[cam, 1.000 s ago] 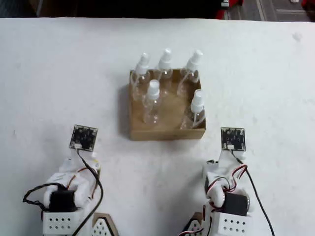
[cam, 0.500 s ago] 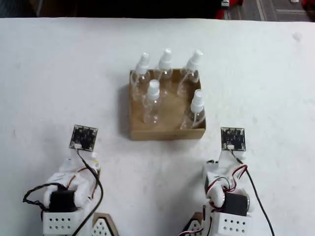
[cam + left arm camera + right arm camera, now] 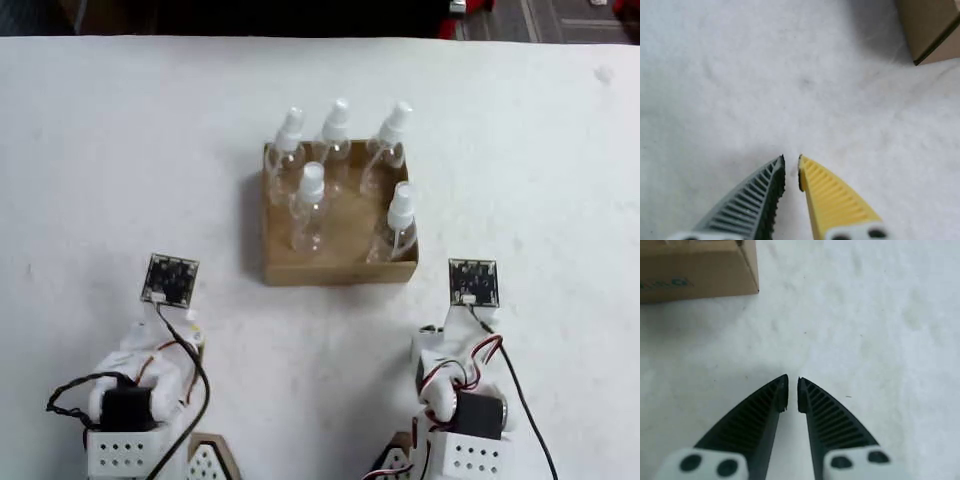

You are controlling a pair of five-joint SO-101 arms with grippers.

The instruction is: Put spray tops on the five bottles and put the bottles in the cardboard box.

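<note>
The white desk (image 3: 120, 150) carries the cardboard box (image 3: 340, 270) near its middle, with both arms folded back at the near edge, the left arm (image 3: 140, 390) and the right arm (image 3: 460, 395) each well apart from the box. All five bottles (image 3: 308, 215) stand upright inside the box, three along the far wall and two nearer the front, and each wears a white spray top (image 3: 313, 180). Judged from that, the task looks finished, or at its last step of drawing clear. The next move seems to call for nothing more than holding off, with perhaps a check that every top is seated, which cannot be told from here. The high view is where to count the bottles and see how they stand in the box. The wrist views add what the overhead angle hides beneath the arms. The left gripper (image 3: 791, 162) has its grey and yellow fingers drawn nearly together, with a thin slit between the tips and nothing held, hanging over bare desk with an outer corner of the box (image 3: 935, 30) off to one side. The right gripper (image 3: 792, 387) is likewise closed to a narrow gap on nothing, its black fingers pointing over bare desk with the box's side wall (image 3: 695, 275) near.
</note>
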